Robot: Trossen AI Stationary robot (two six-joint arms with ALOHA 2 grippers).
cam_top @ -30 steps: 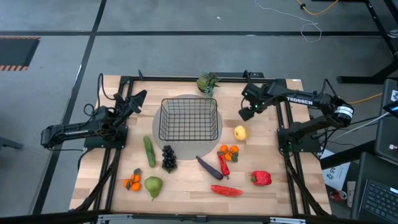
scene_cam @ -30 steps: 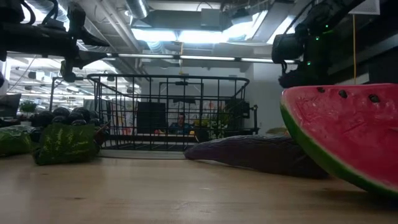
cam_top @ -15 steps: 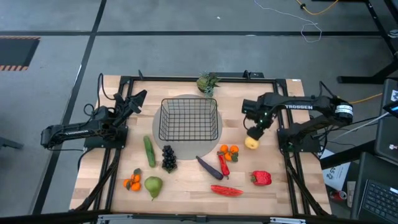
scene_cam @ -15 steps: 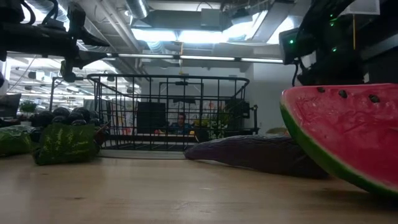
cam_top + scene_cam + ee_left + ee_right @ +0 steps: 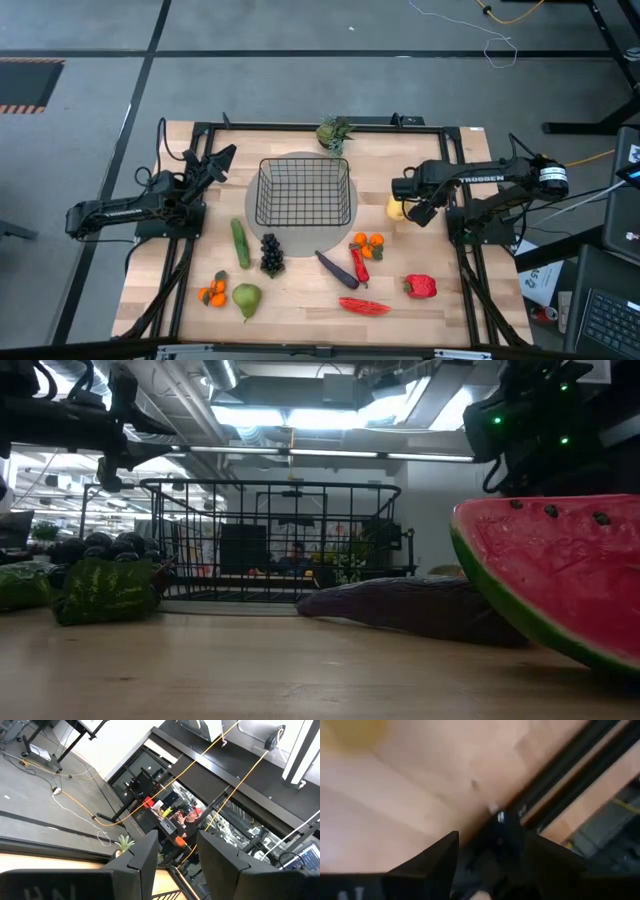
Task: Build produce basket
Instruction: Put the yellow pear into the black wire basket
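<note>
Low view is showing a watermelon slice (image 5: 545, 575) filling the lower right of the frame and getting cut off by the edge; behind it a purple eggplant (image 5: 400, 605) is lying on the wooden surface (image 5: 250, 680), and the basket (image 5: 270, 540) is standing at mid-frame, empty. Dark grapes (image 5: 95, 547) are sitting at the left.

In the high view, the right end effector (image 5: 418, 208) is hanging at centre right, just right of the basket (image 5: 304, 193), and is covering part of a yellow pear (image 5: 395, 208), much of which is peeking out at its left side. Its fingers are not gripping the pear. The right wrist view is blurred.

Further left, the left end effector (image 5: 222, 158) is waiting near the basket's upper left corner, fingers parted and holding nothing.
</note>
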